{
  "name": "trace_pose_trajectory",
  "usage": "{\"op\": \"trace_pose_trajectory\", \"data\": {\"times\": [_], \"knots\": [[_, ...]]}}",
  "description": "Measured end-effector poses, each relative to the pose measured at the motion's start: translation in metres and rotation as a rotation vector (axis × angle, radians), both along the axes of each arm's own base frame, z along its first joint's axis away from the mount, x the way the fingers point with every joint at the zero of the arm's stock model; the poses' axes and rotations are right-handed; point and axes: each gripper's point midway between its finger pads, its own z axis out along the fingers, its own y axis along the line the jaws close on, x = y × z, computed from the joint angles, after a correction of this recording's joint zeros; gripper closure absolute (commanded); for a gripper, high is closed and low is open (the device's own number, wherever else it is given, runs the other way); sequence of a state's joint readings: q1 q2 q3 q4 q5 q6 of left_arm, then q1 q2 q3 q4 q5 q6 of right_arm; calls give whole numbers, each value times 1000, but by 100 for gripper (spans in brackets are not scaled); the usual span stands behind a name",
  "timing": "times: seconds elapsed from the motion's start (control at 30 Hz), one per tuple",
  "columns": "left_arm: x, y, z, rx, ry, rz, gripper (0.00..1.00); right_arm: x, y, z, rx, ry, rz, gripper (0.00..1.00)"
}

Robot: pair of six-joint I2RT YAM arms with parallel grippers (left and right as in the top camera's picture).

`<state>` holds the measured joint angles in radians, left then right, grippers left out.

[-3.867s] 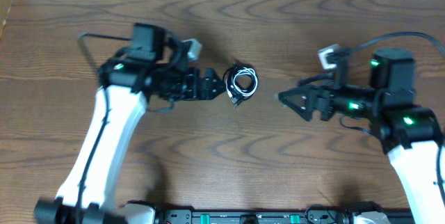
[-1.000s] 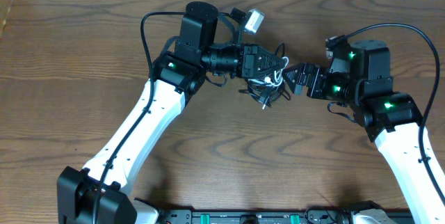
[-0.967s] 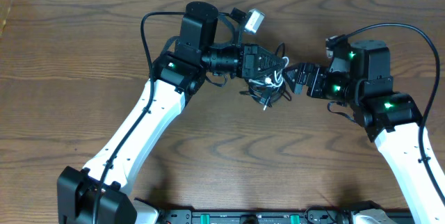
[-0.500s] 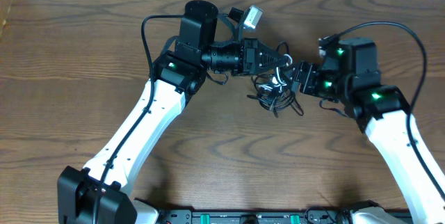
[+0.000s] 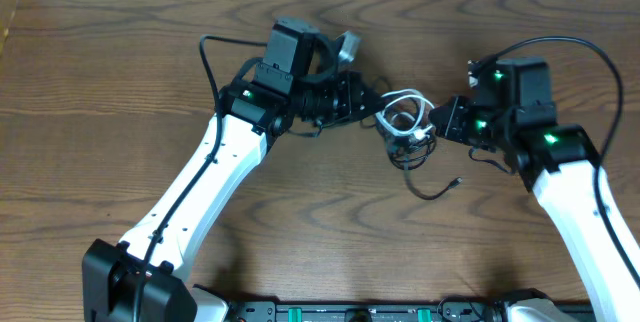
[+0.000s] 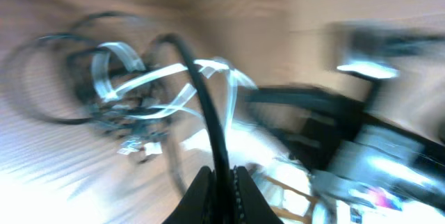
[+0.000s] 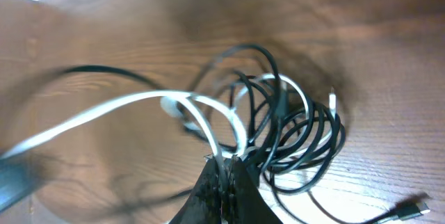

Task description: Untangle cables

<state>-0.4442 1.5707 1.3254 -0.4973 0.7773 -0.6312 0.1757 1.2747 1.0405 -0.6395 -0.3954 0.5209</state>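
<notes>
1. Pinching a black strand [image 6: 205, 106], the left gripper [image 6: 217, 182] is clamped tight. The right gripper [image 7: 222, 172] is likewise closed, apparently on the white cord [image 7: 132, 102].
2. The cables [image 5: 405, 127] hang as a knot between both grippers, with one black tail [image 5: 430, 196] trailing onto the table [image 5: 300, 232].
3. They look light, limp and likely slippery, so they are best held near the plugs or at loose loops.
4. No legible writing.

The right gripper [image 5: 437, 130] is clamping onto the white cable [image 5: 402, 112] while the left gripper [image 5: 368, 102] is pulling back leftward, seemingly with a black cable [image 6: 208, 113]. The bundle [image 5: 405, 140] is loosening, one black tail [image 5: 436, 193] sliding out near-right.
</notes>
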Motion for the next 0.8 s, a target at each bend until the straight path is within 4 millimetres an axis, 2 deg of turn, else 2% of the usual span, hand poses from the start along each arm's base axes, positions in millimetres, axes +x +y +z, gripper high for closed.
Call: {"op": "trace_pose_trajectory", "data": {"times": [0.13,0.2,0.23,0.27,0.3,0.33,0.37,0.43,0.47,0.63,0.8], "knots": [[9,27,-29,185,19,124,92,-12,-2,43,18,-140,6,98],[13,35,-35,234,12,160,92,-18,-4,63,26,-205,6,92],[14,38,-37,250,9,172,92,-21,-4,71,29,-232,6,75],[16,41,-39,268,3,187,91,-23,-5,79,31,-261,6,64],[17,43,-40,278,0,194,83,-25,-5,82,33,-269,6,52],[18,44,-40,284,-1,199,70,-25,-6,83,32,-274,6,43],[18,45,-41,291,-5,203,64,-25,-6,83,32,-274,6,37],[20,46,-41,301,-13,208,41,-25,-6,80,22,-268,10,33],[20,47,-42,306,-19,207,35,-25,-6,78,22,-261,10,31],[19,58,-49,374,-28,210,33,-23,-6,60,7,-190,11,28],[11,82,-65,513,1,238,33,-16,-5,36,-6,-108,11,24]]}}
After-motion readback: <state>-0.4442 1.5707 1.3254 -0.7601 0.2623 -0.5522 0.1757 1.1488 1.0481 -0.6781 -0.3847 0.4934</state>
